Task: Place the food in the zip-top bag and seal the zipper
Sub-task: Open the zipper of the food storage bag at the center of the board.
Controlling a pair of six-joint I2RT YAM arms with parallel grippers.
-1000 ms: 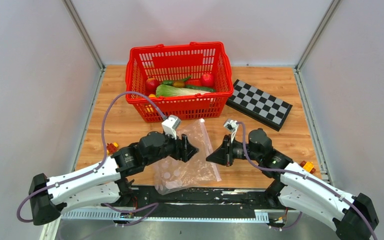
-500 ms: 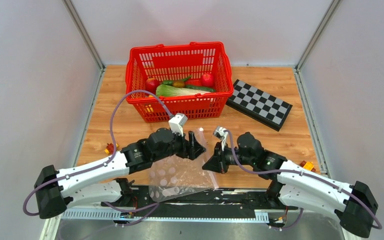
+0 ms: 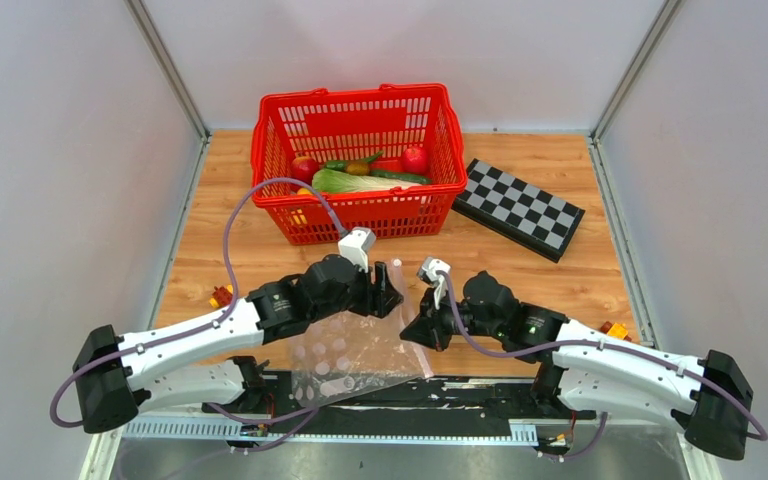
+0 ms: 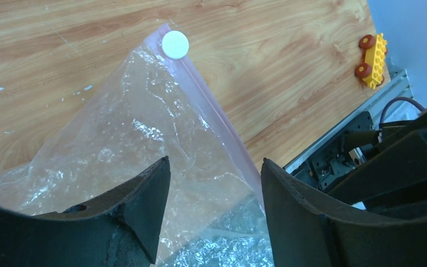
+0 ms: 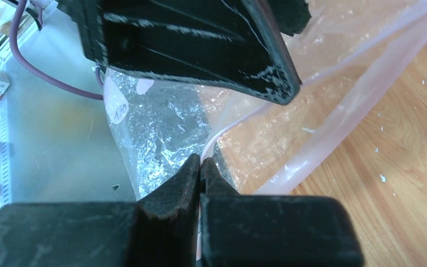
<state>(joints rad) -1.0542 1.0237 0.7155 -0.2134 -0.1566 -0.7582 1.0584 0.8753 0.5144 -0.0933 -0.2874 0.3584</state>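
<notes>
The clear zip-top bag (image 3: 355,348) lies crumpled at the table's near edge, partly over the rail. My right gripper (image 3: 412,330) is shut on the bag's mouth edge; in the right wrist view its tips (image 5: 201,162) pinch the pale zipper (image 5: 333,119). My left gripper (image 3: 388,295) is open just above the bag (image 4: 144,128), its jaws straddling the zipper (image 4: 211,114), whose white piece (image 4: 175,44) lies at the far end. The food sits in the red basket (image 3: 360,215): lettuce (image 3: 352,183), apples (image 3: 415,158), cucumber (image 3: 400,177).
A checkerboard (image 3: 520,208) lies right of the basket. A yellow toy car (image 3: 615,332) sits by the right arm and also shows in the left wrist view (image 4: 372,53). Small toy blocks (image 3: 222,295) lie at the left. A metal rail (image 3: 360,430) runs along the front.
My right gripper has moved left and nearer, pulling the bag's edge with it. The bag has slid left and toward the near edge. My left gripper has lowered slightly over it.
</notes>
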